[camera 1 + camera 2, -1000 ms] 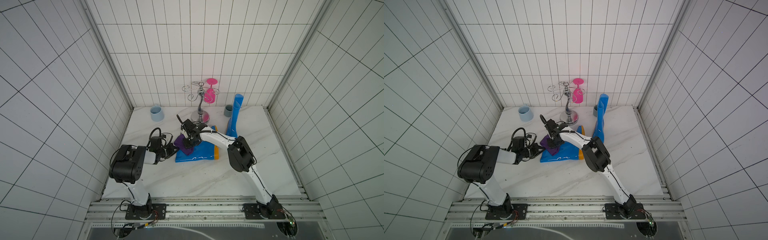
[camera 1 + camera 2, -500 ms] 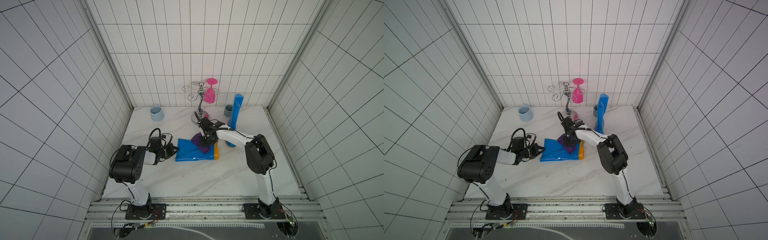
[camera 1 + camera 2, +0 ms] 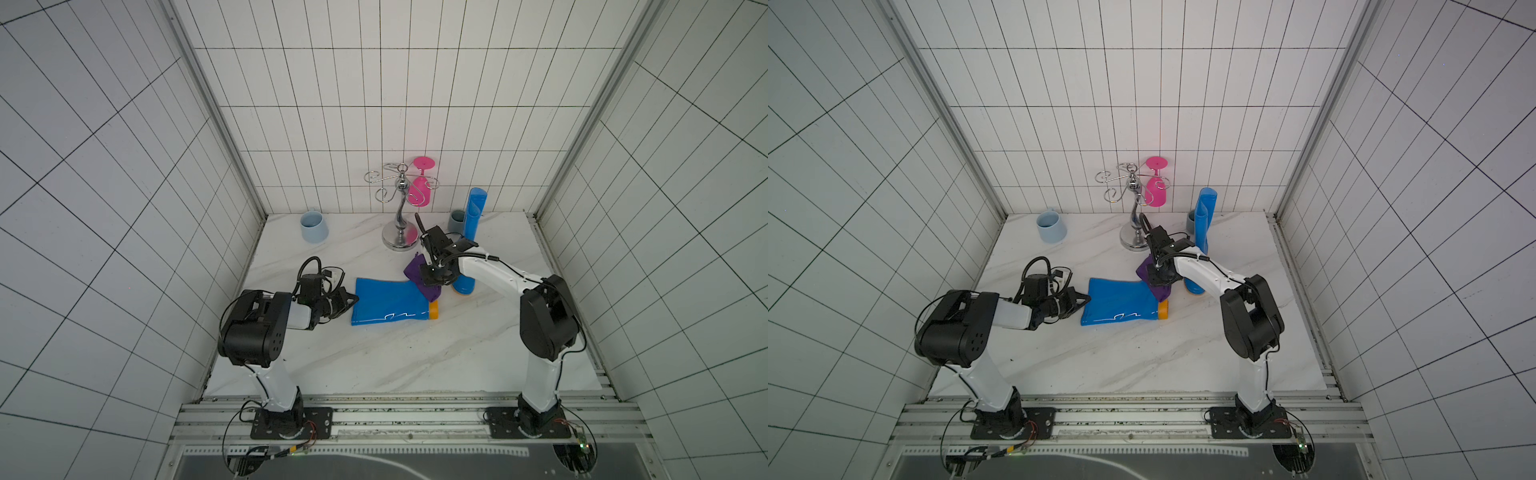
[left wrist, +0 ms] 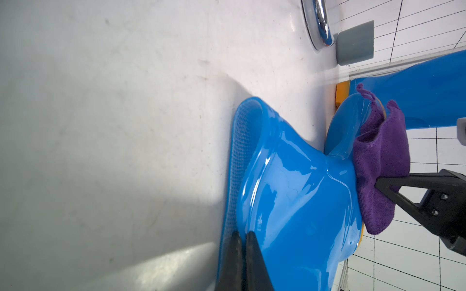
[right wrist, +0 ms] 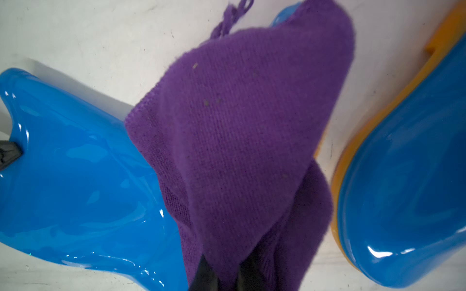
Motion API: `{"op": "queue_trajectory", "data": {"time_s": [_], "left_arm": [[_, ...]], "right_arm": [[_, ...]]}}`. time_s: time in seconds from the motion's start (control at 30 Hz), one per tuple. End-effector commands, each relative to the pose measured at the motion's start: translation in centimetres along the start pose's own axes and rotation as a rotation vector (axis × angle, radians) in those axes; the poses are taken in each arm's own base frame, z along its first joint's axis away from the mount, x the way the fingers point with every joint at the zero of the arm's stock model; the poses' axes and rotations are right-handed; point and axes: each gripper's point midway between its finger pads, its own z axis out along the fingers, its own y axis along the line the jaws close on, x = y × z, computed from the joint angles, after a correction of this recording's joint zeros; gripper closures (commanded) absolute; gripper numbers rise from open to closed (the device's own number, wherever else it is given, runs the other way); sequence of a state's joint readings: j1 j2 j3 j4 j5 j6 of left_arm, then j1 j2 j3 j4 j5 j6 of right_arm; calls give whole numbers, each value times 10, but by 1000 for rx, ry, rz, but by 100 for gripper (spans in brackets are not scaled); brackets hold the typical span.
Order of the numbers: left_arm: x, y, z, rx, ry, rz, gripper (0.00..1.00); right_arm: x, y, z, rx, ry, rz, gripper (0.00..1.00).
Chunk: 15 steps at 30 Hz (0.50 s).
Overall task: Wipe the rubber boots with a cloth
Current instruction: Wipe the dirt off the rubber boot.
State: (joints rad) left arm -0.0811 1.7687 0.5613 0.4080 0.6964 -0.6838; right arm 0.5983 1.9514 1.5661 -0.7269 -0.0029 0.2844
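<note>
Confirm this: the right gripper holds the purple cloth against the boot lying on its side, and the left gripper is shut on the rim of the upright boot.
Not quite. The left gripper is shut on the shaft rim of the lying boot, not the upright boot; the left wrist view shows it. The right gripper does hold the cloth against that lying boot.

The left arm (image 3: 253,332) and right arm (image 3: 544,324) are showing white link shells between bulky black joint housings, black cables are looping along both, and a finger (image 4: 416,180) of the right gripper (image 3: 432,279) is showing a black open-triangle frame with two small screws.
</note>
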Motion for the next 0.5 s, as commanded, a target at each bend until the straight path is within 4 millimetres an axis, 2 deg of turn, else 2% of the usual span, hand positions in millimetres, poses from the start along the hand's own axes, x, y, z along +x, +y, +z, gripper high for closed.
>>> {"op": "queue_trajectory", "data": {"time_s": [0.0,0.13,0.23,0.47], "left_arm": [[5,13,0,-33,5,-25,100],[5,13,0,-34,5,-25,100],[5,13,0,-32,5,-27,100],[4,13,0,-31,5,-24,100]], "right_arm": [[-20,54,-2,-70,-24,-62,100],[-21,114,4,-169,-29,-122,100],[-8,146,15,-202,8,-173,100],[33,194,34,-262,96,-299,100]]}}
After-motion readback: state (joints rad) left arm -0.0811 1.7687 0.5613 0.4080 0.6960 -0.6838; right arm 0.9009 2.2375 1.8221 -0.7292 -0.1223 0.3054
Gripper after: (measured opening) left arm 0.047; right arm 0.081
